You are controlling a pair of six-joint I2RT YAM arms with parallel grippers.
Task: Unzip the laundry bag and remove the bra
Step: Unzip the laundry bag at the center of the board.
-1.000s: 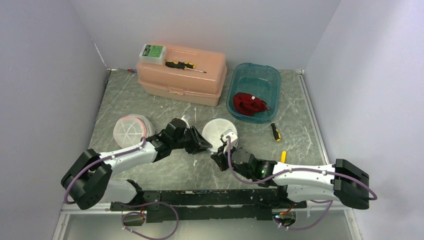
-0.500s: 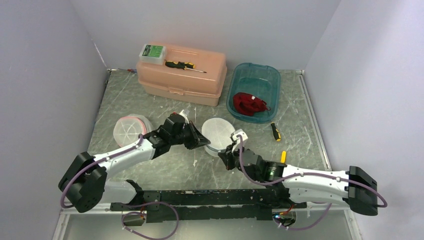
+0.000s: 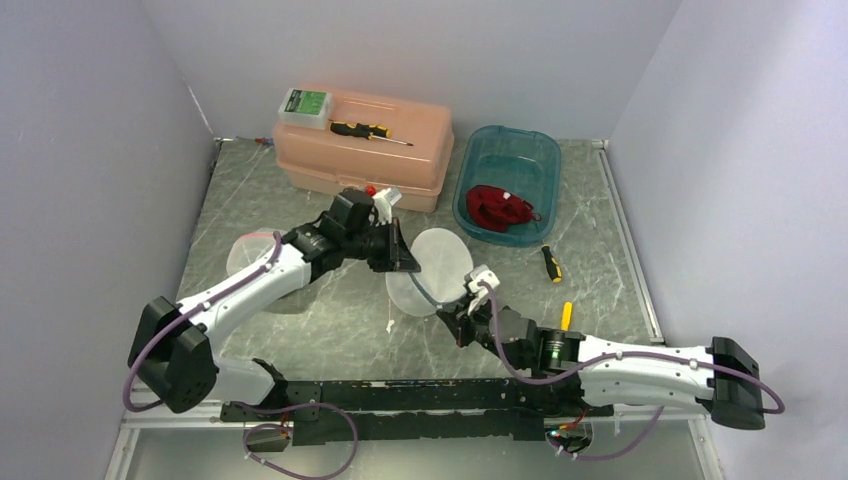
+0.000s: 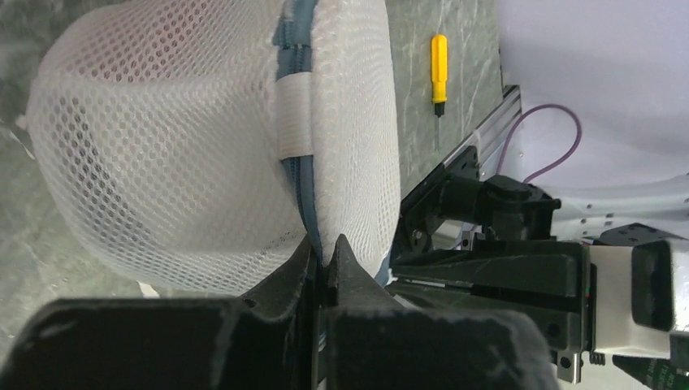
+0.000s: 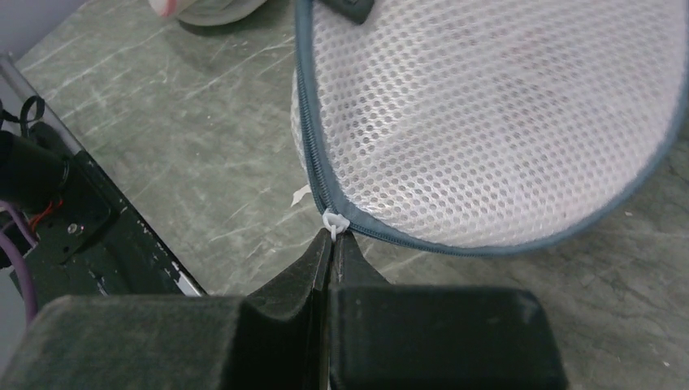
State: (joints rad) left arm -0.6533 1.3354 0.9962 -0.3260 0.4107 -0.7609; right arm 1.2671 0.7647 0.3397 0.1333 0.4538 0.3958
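Clamping shut within the last second, the left end effector [image 4: 327, 248] now pinches the zipper seam of the mesh laundry bag [image 5: 487, 122], which has tipped up from the table [image 3: 240, 190] and hangs between both end effectors. The right end effector [image 5: 333, 241] stays pressed together on the white zipper pull [image 5: 333, 221] just ahead of its tips. With both ends anchored, unzipping looks ready to begin; no bra shows through the mesh.

a robotics lab test cell: plain lilac walls [image 3: 90, 150] box in a marbled table [image 3: 330, 335], purple cables [image 3: 127, 390] loop over a black mounting rail [image 3: 420, 392].
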